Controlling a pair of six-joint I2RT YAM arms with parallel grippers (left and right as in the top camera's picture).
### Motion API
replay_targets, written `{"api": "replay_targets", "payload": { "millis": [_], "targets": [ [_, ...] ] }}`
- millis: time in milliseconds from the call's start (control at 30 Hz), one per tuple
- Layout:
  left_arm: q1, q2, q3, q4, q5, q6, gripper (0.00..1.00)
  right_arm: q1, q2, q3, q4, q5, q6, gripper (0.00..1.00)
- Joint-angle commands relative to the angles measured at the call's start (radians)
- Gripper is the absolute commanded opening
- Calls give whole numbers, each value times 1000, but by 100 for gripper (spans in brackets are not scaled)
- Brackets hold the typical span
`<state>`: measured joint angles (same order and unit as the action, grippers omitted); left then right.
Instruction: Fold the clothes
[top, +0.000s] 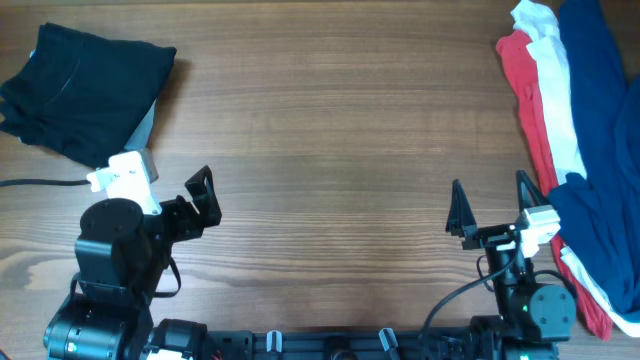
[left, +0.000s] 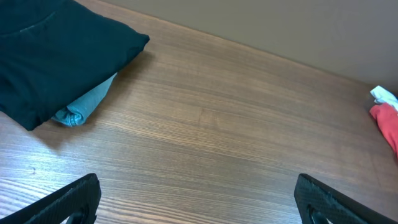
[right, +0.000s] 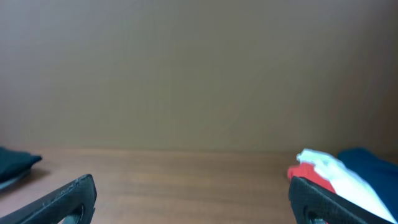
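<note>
The black shorts (top: 85, 85) lie folded at the far left of the table, on top of light-blue denim shorts (top: 147, 125). They also show in the left wrist view (left: 50, 56) with the denim (left: 87, 102) sticking out beneath, and as a dark edge in the right wrist view (right: 15, 160). My left gripper (top: 203, 195) is open and empty near the front left, apart from the shorts; its jaws (left: 199, 199) frame bare wood. My right gripper (top: 488, 195) is open and empty at the front right, its jaws (right: 193, 193) also over bare wood.
A pile of clothes lies along the right edge: a red garment (top: 520, 70), a white one (top: 555, 70) and a navy one (top: 600, 100). The pile also shows in the right wrist view (right: 329, 168). A black cable (top: 40, 183) runs at the left edge.
</note>
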<state>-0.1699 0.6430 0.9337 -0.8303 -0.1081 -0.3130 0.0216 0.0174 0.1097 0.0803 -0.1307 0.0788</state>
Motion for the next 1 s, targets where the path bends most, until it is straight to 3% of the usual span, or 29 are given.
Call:
{"api": "replay_targets", "payload": {
  "millis": [0, 233, 967],
  "targets": [
    [5, -2, -9, 0, -17, -11, 100, -6, -14, -80, 79, 26, -16, 100],
    [5, -2, -9, 0, -17, -11, 100, -5, -14, -104, -81, 60, 5, 100],
    [5, -2, -9, 0, -17, -11, 100, -5, -13, -105, -78, 56, 6, 100]
  ]
}}
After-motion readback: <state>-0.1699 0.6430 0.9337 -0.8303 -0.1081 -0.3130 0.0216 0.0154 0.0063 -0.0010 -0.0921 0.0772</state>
